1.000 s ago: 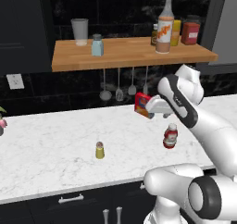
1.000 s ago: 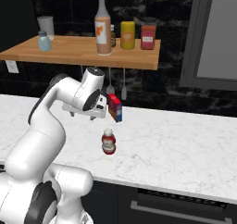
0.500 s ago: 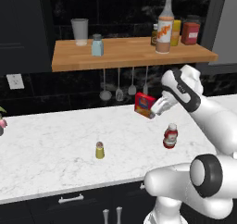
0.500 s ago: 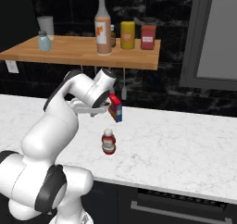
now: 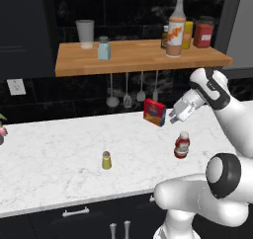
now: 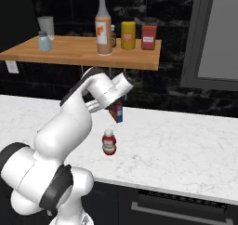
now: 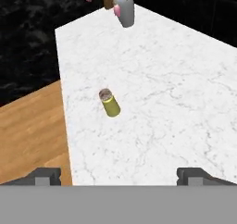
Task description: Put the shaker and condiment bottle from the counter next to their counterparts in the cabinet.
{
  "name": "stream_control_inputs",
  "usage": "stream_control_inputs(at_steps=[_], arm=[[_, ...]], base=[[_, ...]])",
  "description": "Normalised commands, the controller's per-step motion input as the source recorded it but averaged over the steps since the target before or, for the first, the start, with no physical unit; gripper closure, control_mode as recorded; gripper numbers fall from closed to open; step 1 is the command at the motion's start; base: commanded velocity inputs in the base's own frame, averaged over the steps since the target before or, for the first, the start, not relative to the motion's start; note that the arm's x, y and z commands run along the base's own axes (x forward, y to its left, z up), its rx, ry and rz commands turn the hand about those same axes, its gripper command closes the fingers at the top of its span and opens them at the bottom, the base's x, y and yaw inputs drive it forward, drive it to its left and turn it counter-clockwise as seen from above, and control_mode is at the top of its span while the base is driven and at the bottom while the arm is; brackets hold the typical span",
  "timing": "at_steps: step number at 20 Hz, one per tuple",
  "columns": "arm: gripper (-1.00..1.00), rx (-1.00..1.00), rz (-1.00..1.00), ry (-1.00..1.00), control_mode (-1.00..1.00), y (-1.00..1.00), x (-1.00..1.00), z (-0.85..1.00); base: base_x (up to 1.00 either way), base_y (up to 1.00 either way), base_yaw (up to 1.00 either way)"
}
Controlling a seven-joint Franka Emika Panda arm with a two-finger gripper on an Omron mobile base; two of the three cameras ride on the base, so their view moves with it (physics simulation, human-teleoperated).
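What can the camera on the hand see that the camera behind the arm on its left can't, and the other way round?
The hand view takes in more of the grey vase of pink flowers at the far end of the counter, and it looks past the open fingers.

Only the left base view takes in the red condiment bottle, the red box, the wooden cabinet shelf with its pale blue shaker and orange-labelled bottle, and the hanging utensils.

Both take in the yellow-green shaker standing on the marble counter.
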Motion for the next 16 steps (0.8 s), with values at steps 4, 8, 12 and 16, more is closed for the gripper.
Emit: stream_control_inputs(at_steps=[4,8,12,16], arm=[[-1.00,0.29,0.17,-0.36,-1.00,-0.36,-0.43,0.00],[-1.00,0.20,0.15,-0.26,-1.00,-0.19,-0.12,0.02],[-1.00,0.00,0.03,0.01,-1.00,0.00,0.10,-0.04],[-1.00,0.00,0.06,0.10,-1.00,-0.12,0.21,-0.16]], base=[[0.00,0.00,0.00],[0.00,0.00,0.00],[0.00,0.00,0.00],[0.00,0.00,0.00]])
